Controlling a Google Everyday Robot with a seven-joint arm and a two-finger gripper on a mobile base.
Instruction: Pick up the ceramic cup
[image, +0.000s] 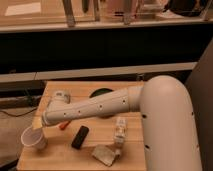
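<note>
Ceramic cup (34, 138) stands upright at the near left corner of the desk (60, 159), mouth up; interior pale, and no contents can be made out. The tool (41, 125) sits at the end of the white arm (95, 107), just above and beside the cup's rim; whether it is wide or narrow cannot be told. Judgement: the approach is nearly complete, and a clean grasp calls for a straight descent over the rim without nudging the cup off the edge. Right of the cup lie a black object (80, 136) and a crumpled wrapper (105, 154). A dark green bowl (102, 93) shows behind the arm, far from the cup, contents hidden.
</note>
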